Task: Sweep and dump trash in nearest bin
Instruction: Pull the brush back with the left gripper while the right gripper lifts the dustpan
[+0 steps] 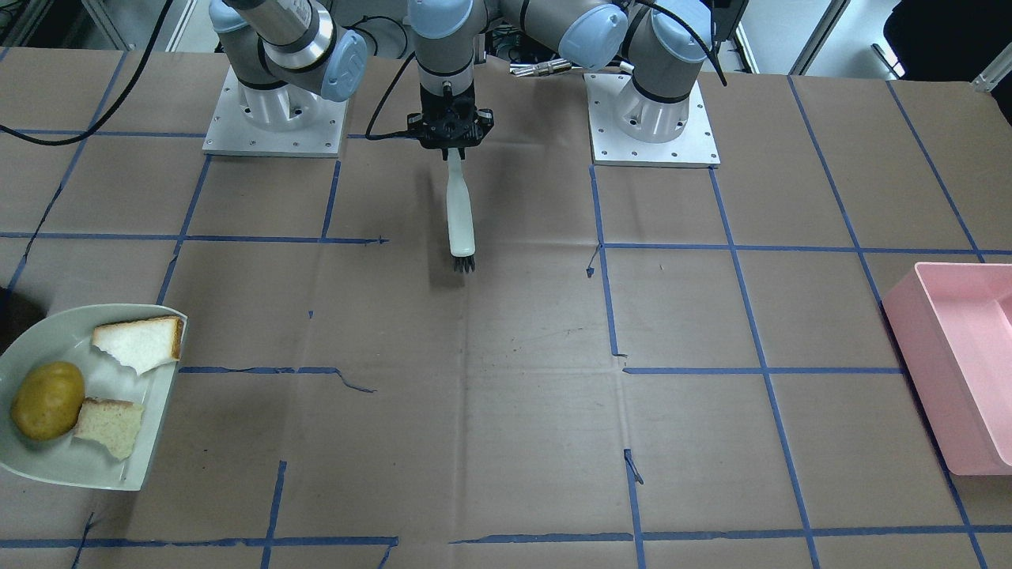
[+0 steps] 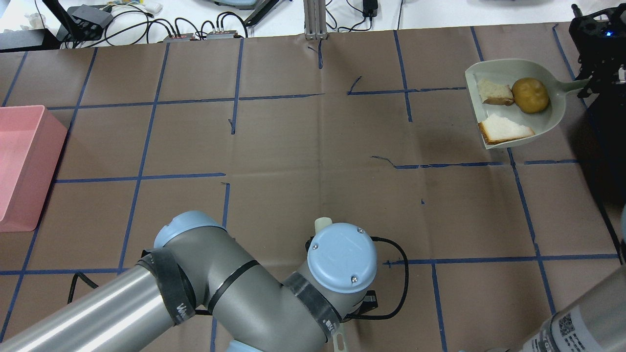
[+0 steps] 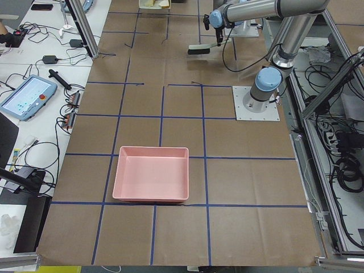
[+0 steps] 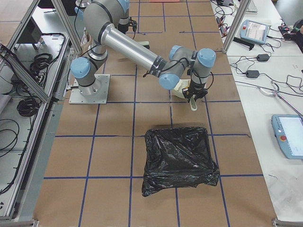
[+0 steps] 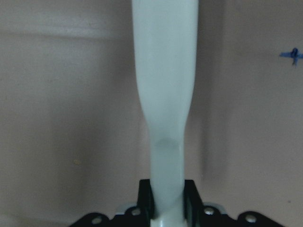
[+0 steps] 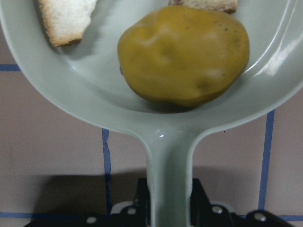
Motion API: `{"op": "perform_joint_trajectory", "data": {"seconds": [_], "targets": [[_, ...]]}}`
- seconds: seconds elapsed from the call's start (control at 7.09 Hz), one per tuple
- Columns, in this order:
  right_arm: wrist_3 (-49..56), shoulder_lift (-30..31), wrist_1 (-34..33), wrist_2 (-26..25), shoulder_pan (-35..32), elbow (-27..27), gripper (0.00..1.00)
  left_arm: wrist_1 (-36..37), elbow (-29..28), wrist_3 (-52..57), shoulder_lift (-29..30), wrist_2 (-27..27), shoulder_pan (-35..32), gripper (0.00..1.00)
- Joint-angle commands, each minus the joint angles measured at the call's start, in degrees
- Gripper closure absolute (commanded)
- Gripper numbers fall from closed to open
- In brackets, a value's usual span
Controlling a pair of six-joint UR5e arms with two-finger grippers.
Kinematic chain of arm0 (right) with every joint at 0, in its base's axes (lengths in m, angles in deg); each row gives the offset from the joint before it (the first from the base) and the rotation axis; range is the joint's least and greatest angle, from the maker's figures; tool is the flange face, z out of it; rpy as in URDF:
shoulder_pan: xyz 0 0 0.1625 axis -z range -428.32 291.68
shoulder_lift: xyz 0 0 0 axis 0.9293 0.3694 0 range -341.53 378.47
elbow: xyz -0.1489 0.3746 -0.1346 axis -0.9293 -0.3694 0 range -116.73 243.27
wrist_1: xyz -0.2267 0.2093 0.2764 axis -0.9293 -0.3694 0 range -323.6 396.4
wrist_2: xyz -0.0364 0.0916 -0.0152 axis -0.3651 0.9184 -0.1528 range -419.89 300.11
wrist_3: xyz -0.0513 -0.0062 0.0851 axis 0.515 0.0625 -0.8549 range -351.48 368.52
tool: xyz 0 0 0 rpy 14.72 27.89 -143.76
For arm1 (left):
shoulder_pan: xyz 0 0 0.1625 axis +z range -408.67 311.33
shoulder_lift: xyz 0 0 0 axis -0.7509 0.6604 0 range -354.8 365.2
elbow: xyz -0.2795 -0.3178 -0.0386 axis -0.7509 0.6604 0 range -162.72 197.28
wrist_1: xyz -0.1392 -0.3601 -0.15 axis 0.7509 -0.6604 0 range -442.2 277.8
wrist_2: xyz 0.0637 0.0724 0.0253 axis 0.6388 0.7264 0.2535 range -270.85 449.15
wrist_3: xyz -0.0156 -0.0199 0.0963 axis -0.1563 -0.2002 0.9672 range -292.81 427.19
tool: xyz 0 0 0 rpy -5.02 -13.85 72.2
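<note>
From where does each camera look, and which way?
Front: across the table, facing the robot; left tool holds the brush.
Overhead: behind the robot, facing forward; left arm.
Left: table's left end; pink bin near, left arm beyond.
Right: table's right end; black bag near, right arm beyond.
Left wrist: along the brush; left tool.
Right wrist: over the dustpan; right tool.
Front and overhead share the dustpan.

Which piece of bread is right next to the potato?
The smaller, browner bread piece, farther from the robot, lies right against the potato. The whiter bread piece lies apart from it.
</note>
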Motion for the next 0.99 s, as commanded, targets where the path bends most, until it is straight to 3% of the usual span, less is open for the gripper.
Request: {"op": "perform_joint_trajectory", "data": {"seconds": [0.0, 0.28, 0.85], "targets": [[0.07, 5.39, 6.47, -0.09, 0.48, 0.03, 1.0, 5.82, 2.55, 5.36, -0.72, 0.1, -0.19, 1.0], [0.6, 9.1, 8.16, -0.26, 1.44, 0.38, 1.0, 8.98, 5.44, 6.54, -0.9, 0.19, -0.19, 1.0], [7.6, 9.38, 7.72, -0.96, 9.6, -1.54, 1.0, 9.28, 5.98, 6.36, -0.81, 0.54, 0.25, 1.0]]}}
